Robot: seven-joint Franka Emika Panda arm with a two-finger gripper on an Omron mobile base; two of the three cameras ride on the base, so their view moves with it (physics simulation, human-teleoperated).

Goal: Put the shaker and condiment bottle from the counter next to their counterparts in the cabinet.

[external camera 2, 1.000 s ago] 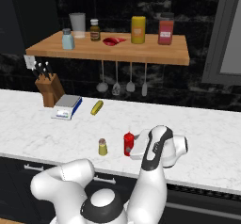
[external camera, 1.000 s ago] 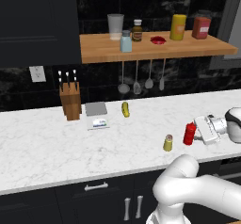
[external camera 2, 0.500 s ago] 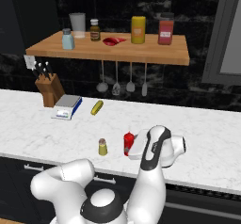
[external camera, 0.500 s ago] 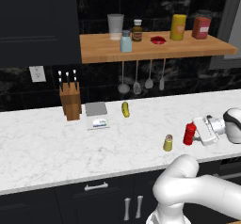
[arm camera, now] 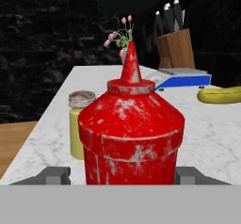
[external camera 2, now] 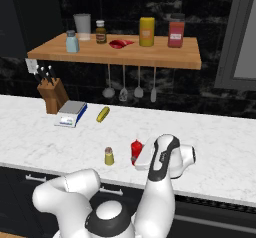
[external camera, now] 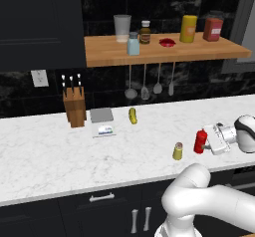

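- Presently catalogued: condiment bottle (arm camera: 131, 138), a slim red squeeze bottle with a cone nozzle, standing upright on the white marble table (external camera: 50, 156) near its front edge. It is judged light, with a soft wall that would dent under a hard squeeze and a glossy, likely slippery skin.
- Fingers (arm camera: 54, 175): seen one on each side of the bottle's lower body, apart and very near the wall. Whether contact has been made cannot be told. The gripper (external camera: 211, 140) is held level beside the bottle.
- Recommended hold: the wide lower body, below the shoulder, with moderate pressure. The tapered nozzle is judged too narrow and prone to tipping.
- Shaker (external camera: 178, 151): a small olive-yellow cylinder with a pinkish-tan top, just beside the bottle and apart from it. Judged rigid and light.
- Destination: wooden shelf (external camera: 164, 54), where a wide yellow bottle (external camera: 188, 29) and a pale blue shaker (external camera: 133, 45) are stored.
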